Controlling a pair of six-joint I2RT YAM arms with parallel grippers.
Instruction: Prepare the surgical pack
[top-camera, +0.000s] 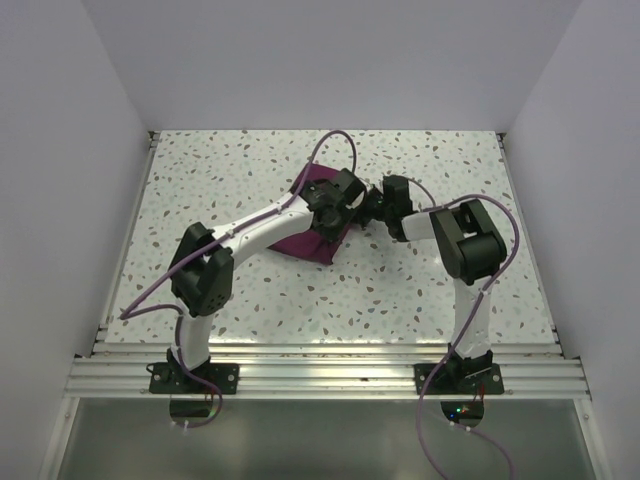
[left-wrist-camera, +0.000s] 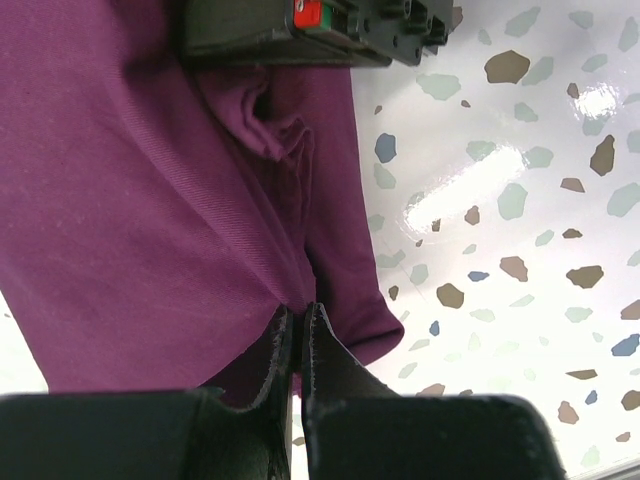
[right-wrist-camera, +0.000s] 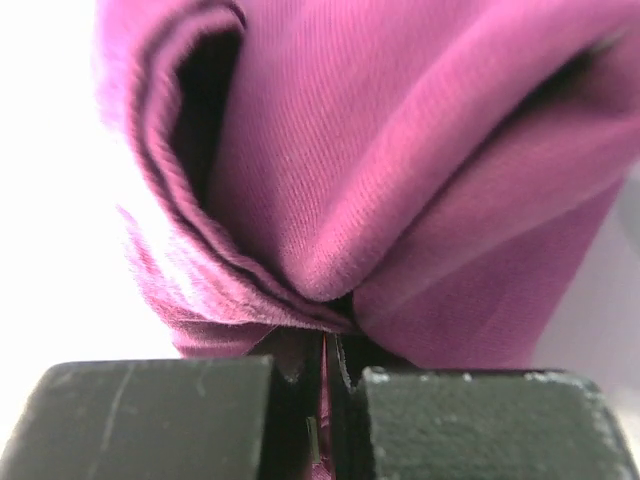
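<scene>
Both left tool (left-wrist-camera: 298, 314) and right tool (right-wrist-camera: 330, 348) clamp tight on plum cloth (left-wrist-camera: 150, 200) over a speckled, white-walled table (top-camera: 400, 290).

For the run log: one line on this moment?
left gripper: shut on cloth | right gripper: shut on cloth | cloth: bunched on table

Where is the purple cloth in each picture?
Top external: purple cloth in the middle of the speckled table, where both arms meet.
Left wrist: cloth fills the left side; left gripper pinches its edge.
Right wrist: cloth fills nearly everything, bunched; right gripper pinches it.
Shared landmark: the speckled table, also beside the cloth in the left wrist view.
</scene>
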